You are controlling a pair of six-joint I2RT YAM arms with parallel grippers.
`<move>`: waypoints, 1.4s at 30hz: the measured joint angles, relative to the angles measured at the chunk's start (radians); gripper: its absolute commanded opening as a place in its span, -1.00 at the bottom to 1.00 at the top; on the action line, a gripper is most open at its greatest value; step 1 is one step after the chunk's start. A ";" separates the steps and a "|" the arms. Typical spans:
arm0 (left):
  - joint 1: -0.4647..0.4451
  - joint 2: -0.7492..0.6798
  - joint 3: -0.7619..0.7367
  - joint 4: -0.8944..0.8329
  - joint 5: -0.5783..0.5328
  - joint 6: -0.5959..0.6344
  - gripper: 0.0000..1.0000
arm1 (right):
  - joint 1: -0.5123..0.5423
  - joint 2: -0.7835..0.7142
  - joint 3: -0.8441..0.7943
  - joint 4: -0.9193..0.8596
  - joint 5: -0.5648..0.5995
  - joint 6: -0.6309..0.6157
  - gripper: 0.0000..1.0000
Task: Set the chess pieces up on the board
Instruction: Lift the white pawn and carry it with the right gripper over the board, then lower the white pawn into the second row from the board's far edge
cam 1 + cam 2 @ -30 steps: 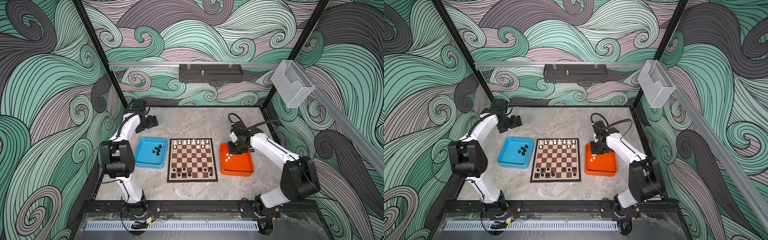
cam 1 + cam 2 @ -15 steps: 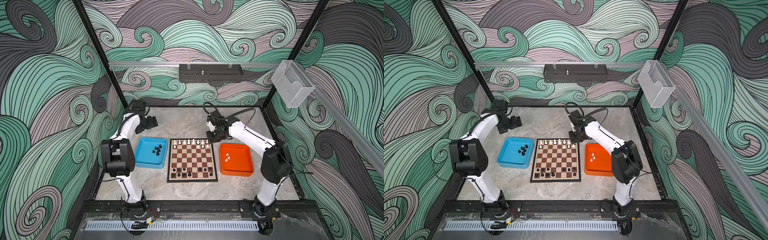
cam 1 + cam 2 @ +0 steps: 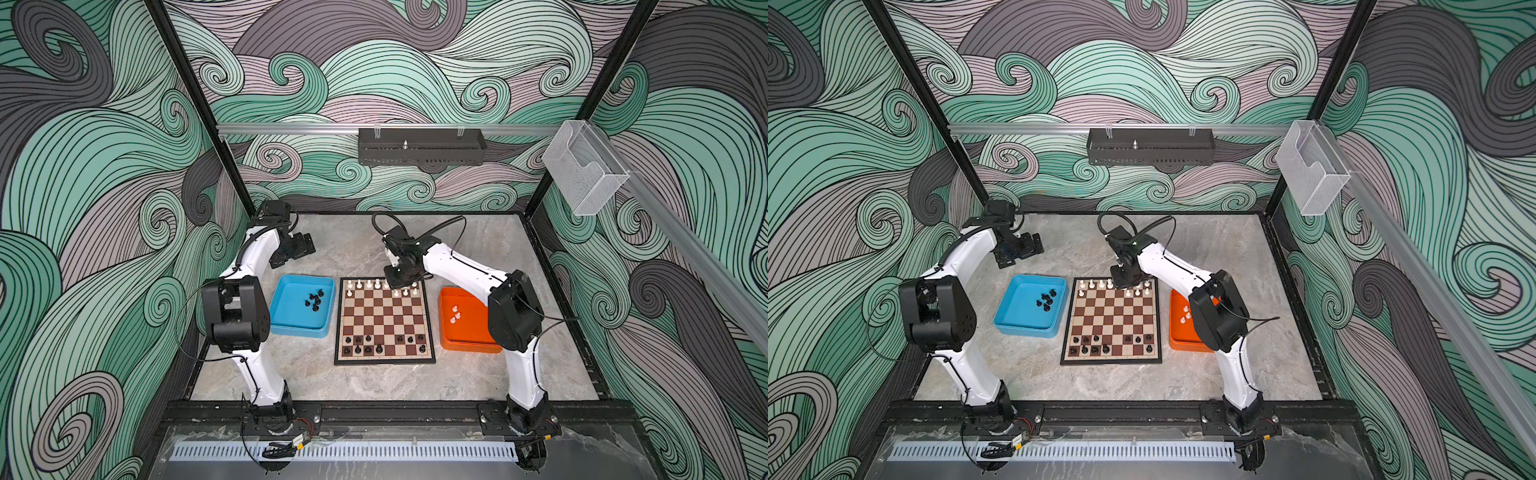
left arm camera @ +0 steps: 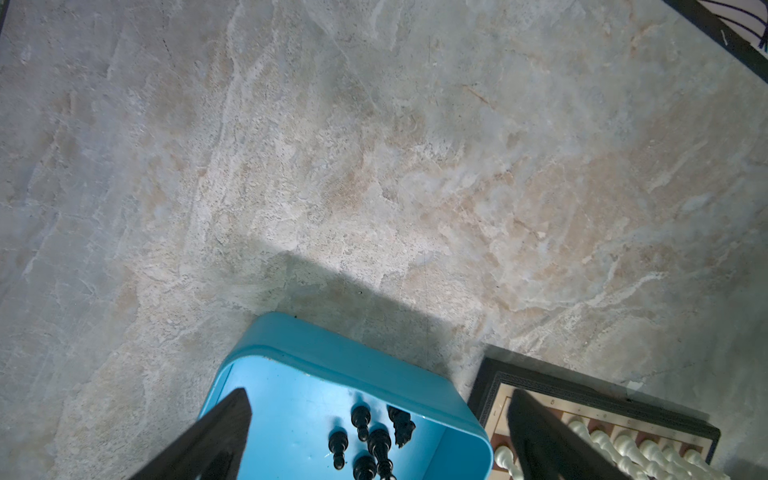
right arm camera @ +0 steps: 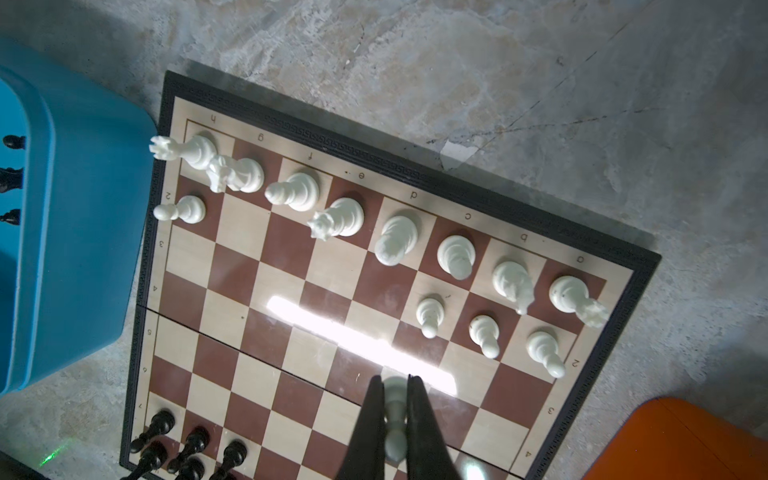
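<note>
White piece pinched above the board
The white piece sits clamped in the closed right end effector over the board (near the white ranks), which lies on the counter between blue tray and orange tray; left end effector gapes wide, empty.

Both top views look down from high in front over the whole scene, while both wrist views look closely downward, sharing the board.

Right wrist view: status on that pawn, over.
Right jaws shut on white pawn, above the board. Left jaws open, empty, beyond blue tray. Squares d2 to g2 bare, path clear.
</note>
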 measured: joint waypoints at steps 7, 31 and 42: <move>0.000 0.003 0.000 0.000 0.008 0.000 0.97 | 0.006 0.045 0.011 0.004 0.003 0.021 -0.77; 0.005 0.004 0.000 0.000 0.016 -0.001 0.97 | 0.019 0.133 0.076 0.022 0.002 0.041 -0.72; 0.005 0.005 0.000 0.000 0.024 -0.001 0.97 | 0.019 0.160 0.079 0.021 0.002 0.041 -0.72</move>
